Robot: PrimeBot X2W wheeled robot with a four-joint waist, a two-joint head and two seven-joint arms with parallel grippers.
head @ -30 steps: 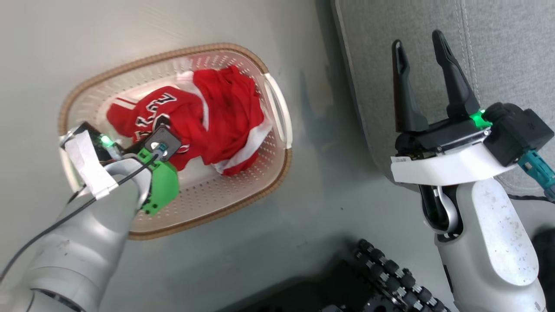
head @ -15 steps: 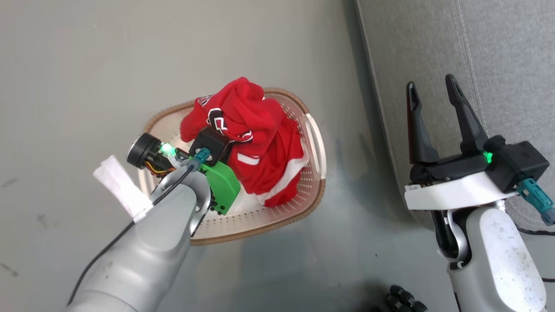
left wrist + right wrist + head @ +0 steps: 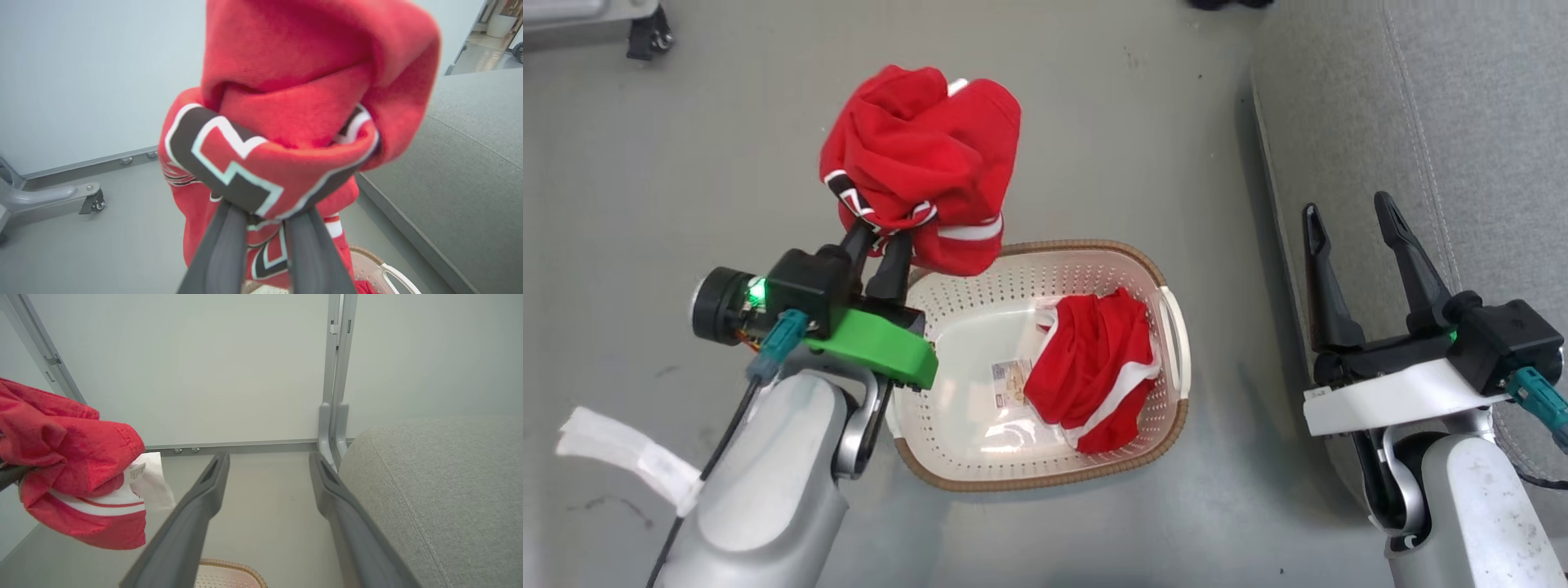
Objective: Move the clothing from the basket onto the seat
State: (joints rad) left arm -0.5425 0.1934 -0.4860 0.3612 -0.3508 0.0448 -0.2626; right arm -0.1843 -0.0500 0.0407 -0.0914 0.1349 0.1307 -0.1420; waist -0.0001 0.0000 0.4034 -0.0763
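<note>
The left jaws pinch the jersey (image 3: 920,155), now lifted clear of the basket (image 3: 947,433) where the shorts (image 3: 1094,371) remain, while the right jaws wait spread by the seat (image 3: 1462,122), so carrying across looks next.

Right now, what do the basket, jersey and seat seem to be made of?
Basket: likely moulded plastic, cream, slightly glossy, walls full of regular holes; brown rim looks woven. Jersey: soft matte red cloth, probably knit, bunching in loose folds. Seat: light-grey woven upholstery, matte, grainy weave with a stitched seam.
</note>
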